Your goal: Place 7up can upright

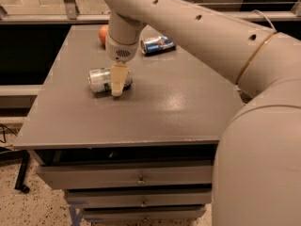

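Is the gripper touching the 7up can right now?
Cannot tell. The camera view shows the gripper overlapping the right end of the 7up can, which lies on its side on the table, but neither contact nor a gap shows plainly.
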`<state>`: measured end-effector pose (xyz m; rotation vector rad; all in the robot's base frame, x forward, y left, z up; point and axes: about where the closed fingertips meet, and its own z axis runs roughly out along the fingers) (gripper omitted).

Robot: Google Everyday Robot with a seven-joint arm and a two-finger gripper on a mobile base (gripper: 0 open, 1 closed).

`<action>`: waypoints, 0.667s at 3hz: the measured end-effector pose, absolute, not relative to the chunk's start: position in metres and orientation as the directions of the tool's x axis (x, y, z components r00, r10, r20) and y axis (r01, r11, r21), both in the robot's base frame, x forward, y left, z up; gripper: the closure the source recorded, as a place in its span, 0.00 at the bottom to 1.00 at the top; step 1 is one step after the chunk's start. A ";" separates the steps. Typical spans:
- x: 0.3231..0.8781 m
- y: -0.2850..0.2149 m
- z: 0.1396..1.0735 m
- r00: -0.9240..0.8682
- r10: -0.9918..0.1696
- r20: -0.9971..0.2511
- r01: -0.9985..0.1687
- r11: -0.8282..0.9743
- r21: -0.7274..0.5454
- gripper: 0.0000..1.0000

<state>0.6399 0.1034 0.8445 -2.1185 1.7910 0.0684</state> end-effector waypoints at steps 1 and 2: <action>0.645 0.094 0.845 0.193 -0.957 -0.216 -0.957 -0.135 -0.256 0.40; 0.651 0.083 0.852 0.204 -0.962 -0.179 -0.950 -0.151 -0.273 0.64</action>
